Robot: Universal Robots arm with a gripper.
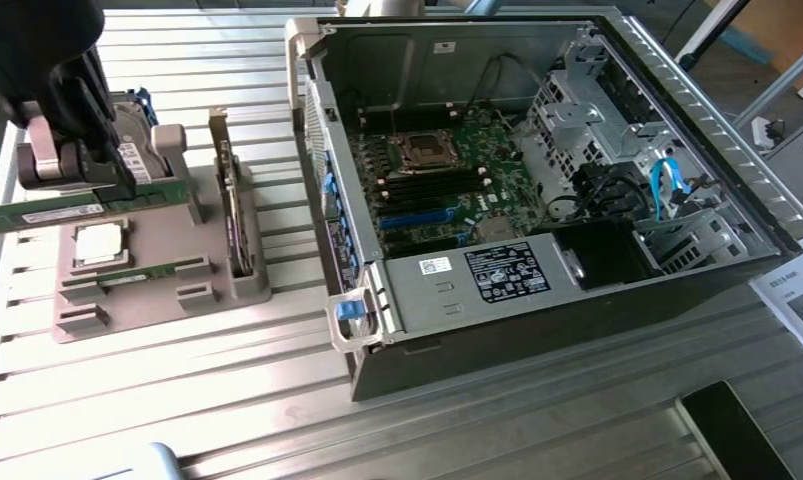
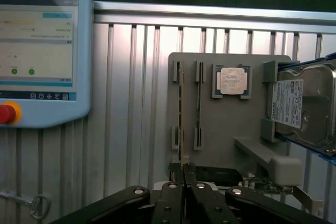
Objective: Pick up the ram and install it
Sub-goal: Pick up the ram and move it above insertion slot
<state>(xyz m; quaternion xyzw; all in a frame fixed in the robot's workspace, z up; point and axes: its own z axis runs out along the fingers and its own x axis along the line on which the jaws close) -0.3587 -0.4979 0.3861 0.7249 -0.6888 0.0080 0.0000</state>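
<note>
Starting at the exterior view's left, you've got the black-and-grey gripper (image 1: 70, 188) clenched on the ram (image 1: 54, 213), the long thin green circuit-board stick. It's pinched by its upper edge and hangs level, off the grey plastic parts tray (image 1: 174, 297), high enough, I'd say, to clear the tray's posts. Below it the look-alike second green stick (image 1: 148, 270) sits in its slot, just beside the square silver processor chip (image 1: 97, 243). Next right, the tall card with a metal bracket (image 1: 228, 190) stands on edge. Far right, your open black computer case (image 1: 548, 335) lies on its side, with the black memory slots (image 1: 435, 185) facing up for access.
</note>
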